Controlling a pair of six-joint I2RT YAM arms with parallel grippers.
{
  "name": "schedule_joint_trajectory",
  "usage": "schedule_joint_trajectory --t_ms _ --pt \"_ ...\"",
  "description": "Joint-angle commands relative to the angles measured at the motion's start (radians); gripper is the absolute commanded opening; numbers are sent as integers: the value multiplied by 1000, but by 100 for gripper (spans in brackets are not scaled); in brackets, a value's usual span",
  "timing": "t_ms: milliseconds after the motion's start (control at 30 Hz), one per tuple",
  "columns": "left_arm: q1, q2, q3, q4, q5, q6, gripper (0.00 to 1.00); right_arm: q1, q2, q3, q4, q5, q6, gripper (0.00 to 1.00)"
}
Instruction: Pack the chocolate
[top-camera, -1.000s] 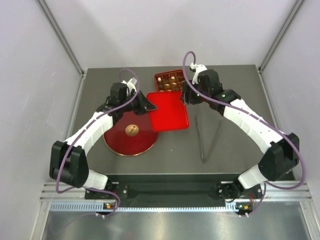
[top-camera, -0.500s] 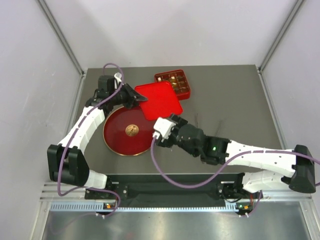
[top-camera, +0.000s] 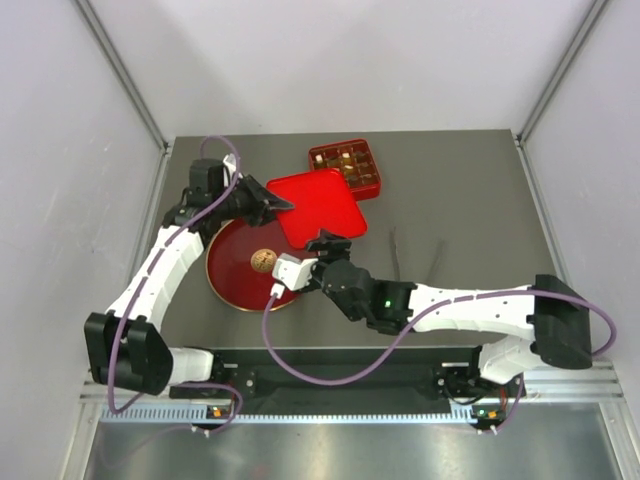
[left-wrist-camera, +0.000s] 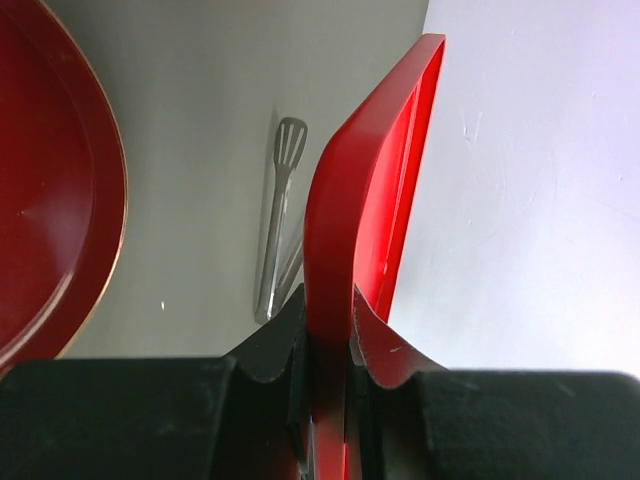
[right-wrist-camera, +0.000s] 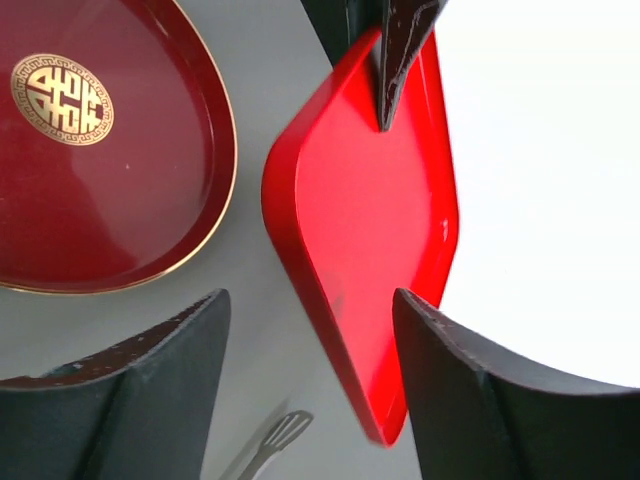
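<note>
The chocolate, several small cream, tan and dark pieces, sits in the compartments of a small red box at the back of the table. My left gripper is shut on the edge of the box's flat red lid and holds it tilted off the table. The wrist view shows the lid clamped between both fingers. My right gripper is open and empty just in front of the lid's near corner, which shows between its fingers.
A round dark-red plate with a gold round mark lies at the front left, under both grippers. Metal tongs lie right of centre, partly behind my right arm. The left wrist view also shows them.
My right arm has swung from the box at the back down to the front and now reaches left to the lid's near corner. My left gripper has carried the lid left and tilted it.
</note>
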Motion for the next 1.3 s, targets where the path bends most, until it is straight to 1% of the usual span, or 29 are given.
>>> schedule_joint_trajectory --t_ms 0,67,100,167,200,267,300,400,633,800,833,867,900,967,1000,1100,1133,1200,1267 --pt "5 -47 -27 43 41 -32 0 25 30 66 119 43 -79 64" --pt "5 -64 -36 38 41 -32 0 24 49 77 145 45 -93 56" --pt "5 -69 -38 34 42 -32 0 25 58 82 147 45 -94 49" --pt "5 -82 -39 28 47 -32 0 30 73 94 151 51 -102 41" --pt "5 -86 -39 25 46 -32 0 33 79 97 155 62 -106 33" --pt "5 -95 -36 11 44 -26 0 43 82 98 173 77 -116 24" --pt "5 -96 -35 6 41 -23 0 48 84 102 174 95 -117 15" --pt "5 -104 -35 3 47 -23 0 65 81 109 170 131 -102 0" --pt "5 -119 -30 2 49 -27 0 79 50 66 179 166 -80 0" --pt "5 -126 -27 -6 39 -15 0 86 23 13 237 200 -103 0" --pt "5 -127 -24 -12 38 -9 2 89 21 8 246 208 -112 0" --pt "5 -126 -24 -14 42 -4 4 91 18 3 256 217 -134 0" --pt "5 -126 -22 -12 48 3 13 94 17 -4 266 232 -145 0" --pt "5 -119 -13 -14 61 9 25 94 13 -6 282 241 -154 0" --pt "5 -116 -7 -17 62 20 35 94 7 -4 280 240 -151 0" --pt "5 -109 33 -38 52 49 45 94 6 11 241 235 -117 0" --pt "5 -104 59 -46 47 58 52 93 7 16 225 237 -88 0" --pt "7 -95 88 -67 21 83 61 87 6 17 187 240 -54 0" --pt "7 -78 128 -74 13 91 70 76 4 17 138 234 18 0"
